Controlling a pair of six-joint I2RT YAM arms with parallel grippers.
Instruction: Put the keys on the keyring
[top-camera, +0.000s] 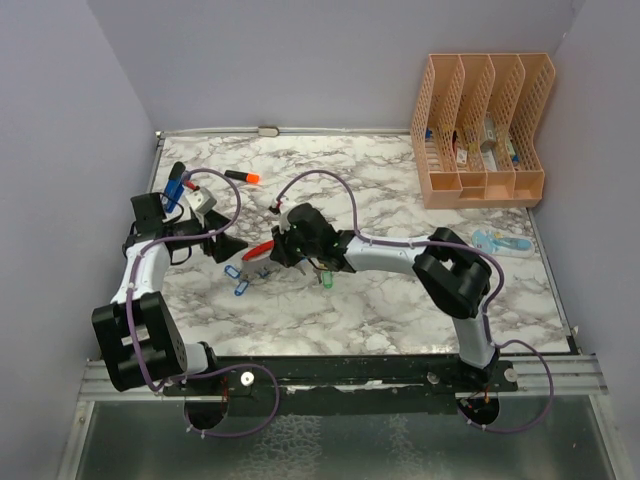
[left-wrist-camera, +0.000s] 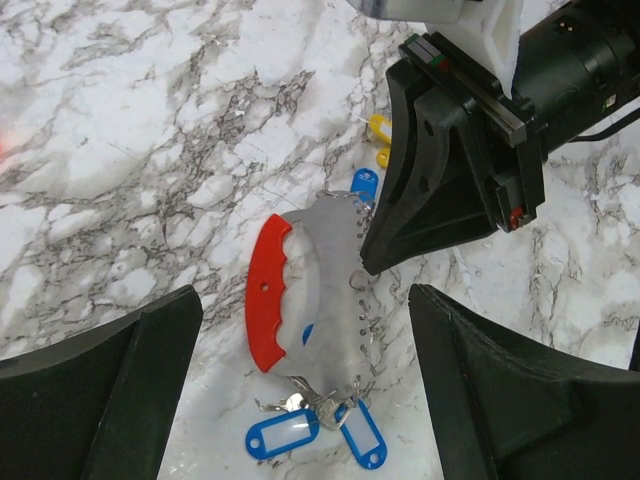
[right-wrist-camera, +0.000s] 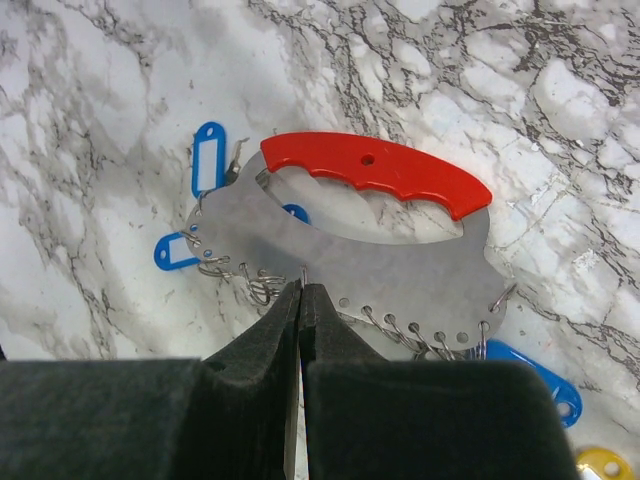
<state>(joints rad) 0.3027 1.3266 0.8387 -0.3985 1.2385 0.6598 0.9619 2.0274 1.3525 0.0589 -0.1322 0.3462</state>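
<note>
Right tool (right-wrist-camera: 301, 290), tips together, meets the holed edge of the stiff, thin keyring (right-wrist-camera: 400, 265); left tool (left-wrist-camera: 303, 295) gapes astride its red grip (left-wrist-camera: 268, 300), likely the surest hold

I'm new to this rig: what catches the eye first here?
The red-and-silver keyring lies left of mid-table, blue-tagged keys at one end. The right gripper is shut at its silver edge, while the left gripper hangs open over it. A peach file organiser stands at the far right corner.
</note>
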